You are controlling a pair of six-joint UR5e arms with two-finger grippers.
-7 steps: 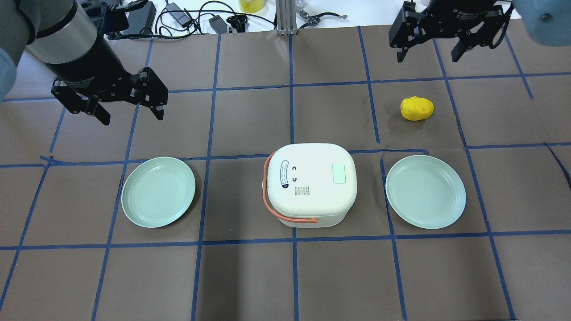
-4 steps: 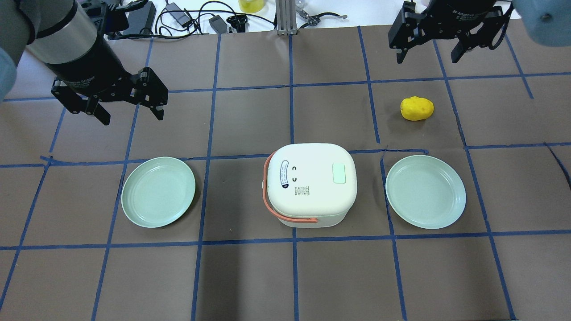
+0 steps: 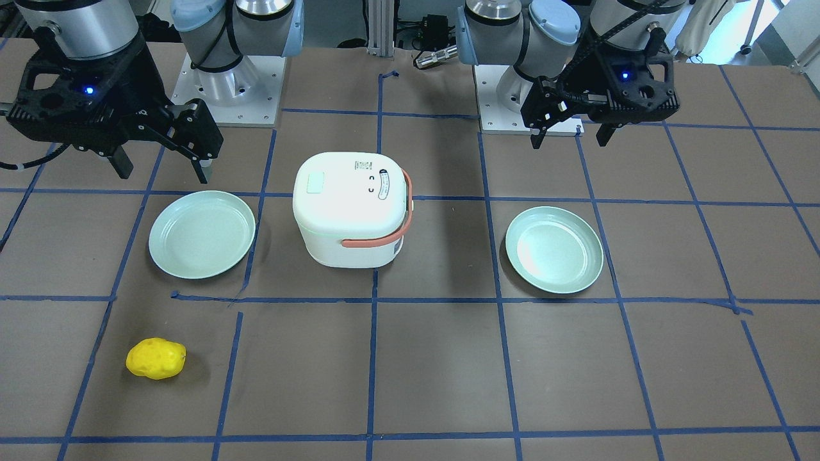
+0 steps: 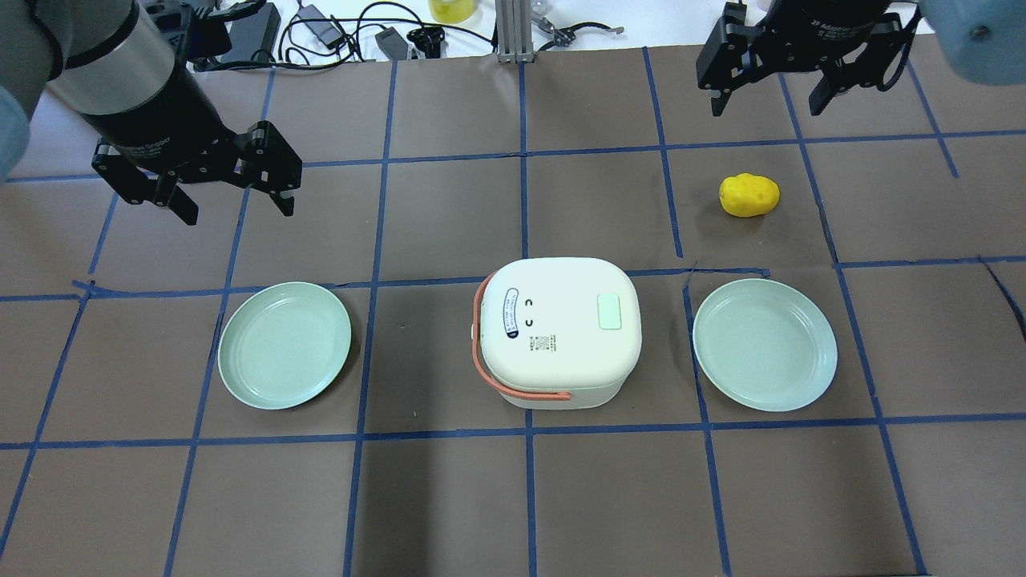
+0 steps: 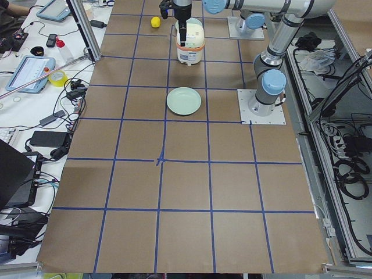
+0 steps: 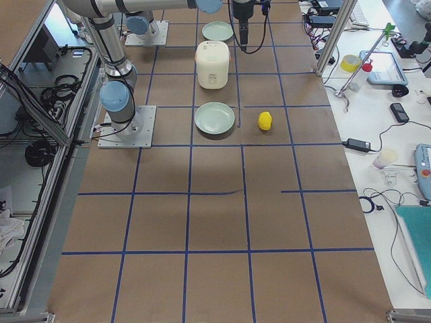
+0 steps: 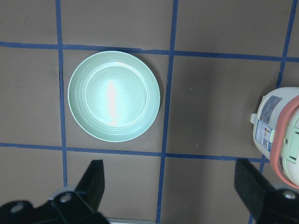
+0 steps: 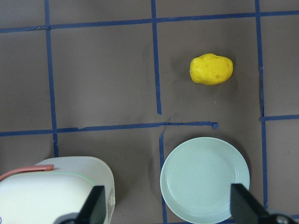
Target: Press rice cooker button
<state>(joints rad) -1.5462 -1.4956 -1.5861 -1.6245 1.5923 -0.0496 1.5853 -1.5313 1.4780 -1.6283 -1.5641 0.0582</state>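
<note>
Rice cooker untouched, left tool spread apart, right tool spread apart

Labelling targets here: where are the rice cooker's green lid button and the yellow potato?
pale green rectangular rice-cooker button [image 4: 610, 310]: overhead view, button's centre.
lumpy yellow potato [image 4: 749, 195]: overhead view, its middle.

Lighting: bright, even, from overhead. Shadows: soft and faint, close beside the rice cooker. Glare: vertical streak on plate in left wrist view; cooker lid nearly washed out. Focus: sharp, no blur
</note>
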